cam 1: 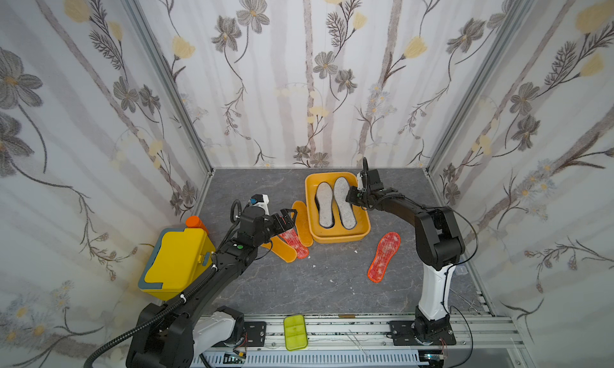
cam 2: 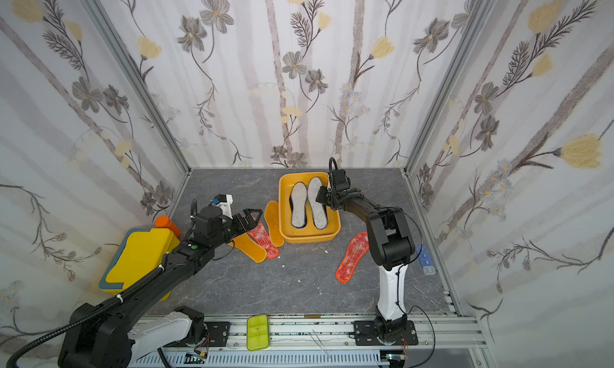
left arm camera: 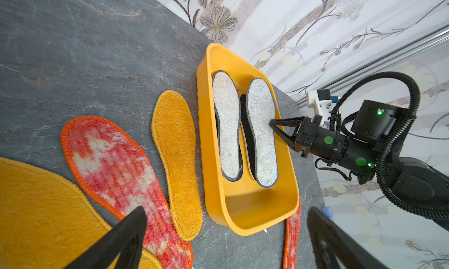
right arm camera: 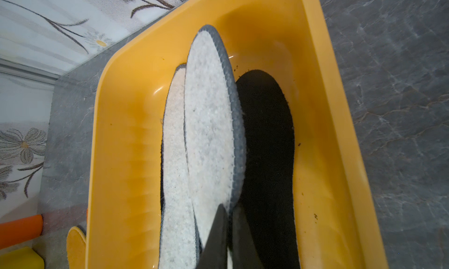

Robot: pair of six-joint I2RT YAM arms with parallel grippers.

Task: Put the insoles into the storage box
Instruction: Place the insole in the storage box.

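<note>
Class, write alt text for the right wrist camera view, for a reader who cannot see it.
The right gripper, shut, pinches the edge of a grey-white felt insole inside the shallow yellow-orange plastic storage box. A flat black insole lies beneath it; a second felt insole lies alongside.

storage box [left arm camera: 255,207]: glossy smooth plastic | grey-white insole [left arm camera: 261,134]: matt felt | orange-yellow insole [left arm camera: 176,146]: fuzzy cloth

Yellow lidded box [cam 1: 177,261], grey-blue trim, on grey marbled table [cam 1: 265,283]. Orange cylinder [cam 1: 196,223] just behind it. Lime-green tray [cam 1: 295,331] on front rail [cam 1: 365,326].
</note>
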